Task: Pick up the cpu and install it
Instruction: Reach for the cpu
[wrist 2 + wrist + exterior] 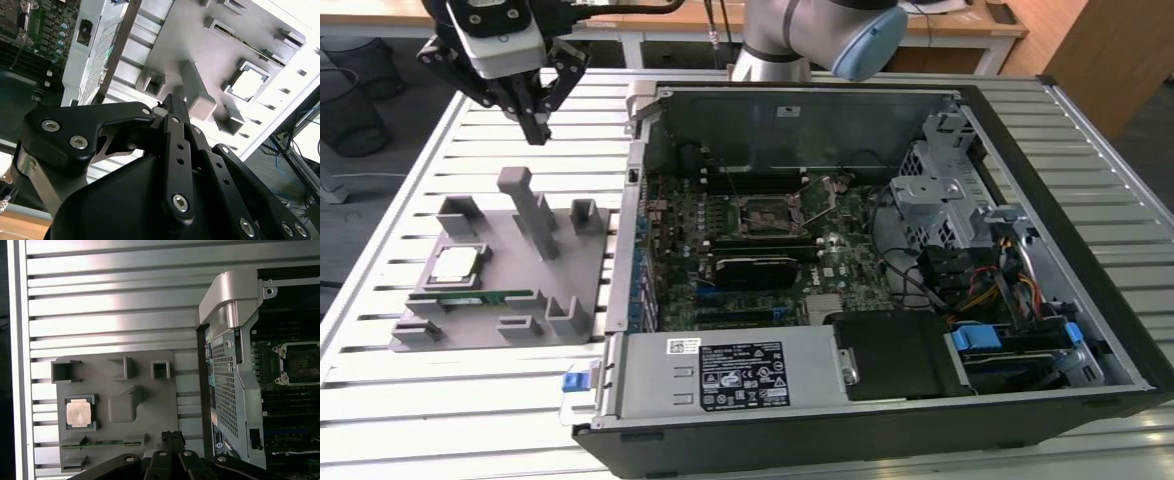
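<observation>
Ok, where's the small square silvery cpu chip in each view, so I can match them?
Exterior view: the small square silvery cpu sits in a pocket of the grey plastic tray, on the exterior view's left of the open computer case.
First wrist view: cpu beside the tray's tall grey post.
Second wrist view: cpu just past the post.
Shared landmark: the tall grey post.
</observation>
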`<act>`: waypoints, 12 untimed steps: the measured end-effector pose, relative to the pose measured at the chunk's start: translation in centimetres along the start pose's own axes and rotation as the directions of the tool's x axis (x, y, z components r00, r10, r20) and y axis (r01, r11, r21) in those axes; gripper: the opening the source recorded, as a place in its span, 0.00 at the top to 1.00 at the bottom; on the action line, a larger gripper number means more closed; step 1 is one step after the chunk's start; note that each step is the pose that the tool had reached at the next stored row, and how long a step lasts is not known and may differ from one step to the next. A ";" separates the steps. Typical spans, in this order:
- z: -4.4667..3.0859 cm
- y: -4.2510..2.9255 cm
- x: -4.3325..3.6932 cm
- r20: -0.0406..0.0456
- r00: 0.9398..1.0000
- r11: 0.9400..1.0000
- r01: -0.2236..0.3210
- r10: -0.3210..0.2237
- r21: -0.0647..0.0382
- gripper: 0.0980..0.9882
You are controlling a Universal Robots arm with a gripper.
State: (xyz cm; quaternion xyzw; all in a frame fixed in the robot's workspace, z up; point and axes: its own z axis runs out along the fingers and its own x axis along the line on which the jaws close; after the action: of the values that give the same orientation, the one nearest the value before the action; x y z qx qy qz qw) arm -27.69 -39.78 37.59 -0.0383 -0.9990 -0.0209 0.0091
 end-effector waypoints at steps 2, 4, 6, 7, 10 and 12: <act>0.05 -0.02 0.24 -0.002 1.000 1.000 0.000 0.000 0.000 0.99; 0.11 -0.04 0.51 -0.003 1.000 1.000 0.000 0.000 0.000 0.99; 0.15 -0.06 0.77 -0.005 1.000 1.000 0.000 0.000 0.000 0.99; 0.17 -0.07 0.90 -0.006 1.000 1.000 0.000 0.000 0.000 0.99; 0.24 -0.10 1.29 -0.008 1.000 1.000 0.000 0.000 0.001 0.99; 0.30 -0.12 1.56 -0.010 1.000 1.000 0.000 0.000 0.001 0.99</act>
State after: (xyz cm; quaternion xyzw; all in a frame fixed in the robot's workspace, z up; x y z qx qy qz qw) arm -29.26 -39.76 37.32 -0.0385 -0.9989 -0.0207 0.0140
